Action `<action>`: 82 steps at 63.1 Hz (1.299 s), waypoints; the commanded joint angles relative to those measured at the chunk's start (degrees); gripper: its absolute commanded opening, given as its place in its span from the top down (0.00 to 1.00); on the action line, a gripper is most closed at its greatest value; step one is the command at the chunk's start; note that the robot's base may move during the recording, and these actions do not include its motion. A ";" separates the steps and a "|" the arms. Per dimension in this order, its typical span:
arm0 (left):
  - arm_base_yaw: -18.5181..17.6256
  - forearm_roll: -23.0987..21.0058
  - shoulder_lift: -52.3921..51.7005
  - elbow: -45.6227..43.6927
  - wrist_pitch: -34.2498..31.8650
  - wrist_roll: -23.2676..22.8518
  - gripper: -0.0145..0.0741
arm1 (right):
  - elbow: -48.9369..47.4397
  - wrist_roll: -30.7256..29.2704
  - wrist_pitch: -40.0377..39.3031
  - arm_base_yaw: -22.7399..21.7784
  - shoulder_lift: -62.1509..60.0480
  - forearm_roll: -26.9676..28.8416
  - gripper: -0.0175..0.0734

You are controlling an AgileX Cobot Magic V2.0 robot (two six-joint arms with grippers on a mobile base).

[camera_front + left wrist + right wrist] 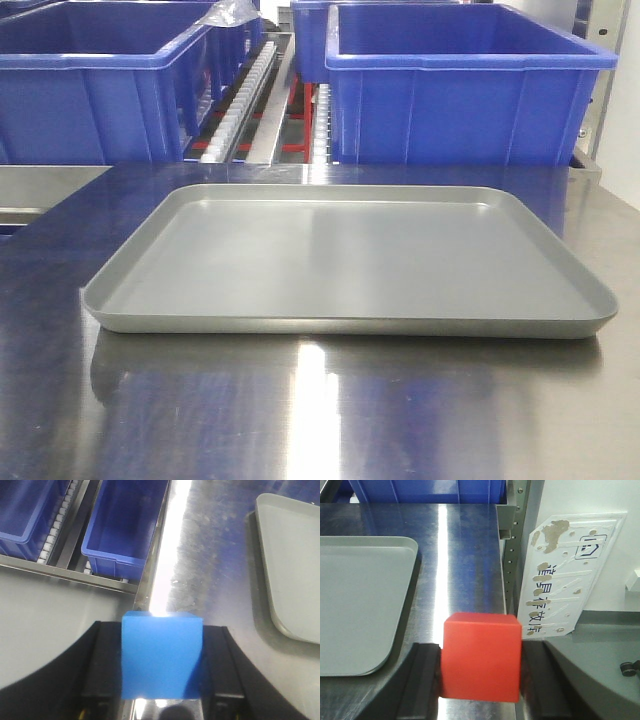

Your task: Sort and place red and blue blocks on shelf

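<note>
My left gripper is shut on the sky-blue block and holds it above the steel tabletop, near its left edge. My right gripper is shut on the red block and holds it above the tabletop's right edge. The shelf shows behind the table with white roller tracks between the bins; its front rail also shows in the left wrist view. Neither gripper nor block shows in the front view.
A shallow grey tray lies in the middle of the steel tabletop. Two big dark-blue bins stand on the shelf. A worn white sign leans right of the table by a perforated post.
</note>
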 commanded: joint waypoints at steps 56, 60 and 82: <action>0.00 0.12 0.20 -1.80 -4.59 -0.43 0.70 | -1.68 -0.10 -4.56 -0.27 0.30 -0.72 0.74; 0.00 0.12 0.20 -1.80 -4.59 -0.43 0.70 | -1.68 -0.10 -4.56 -0.27 0.30 -0.72 0.74; 0.00 0.12 0.20 -1.80 -4.59 -0.43 0.70 | -1.68 -0.10 -4.56 -0.27 0.30 -0.72 0.74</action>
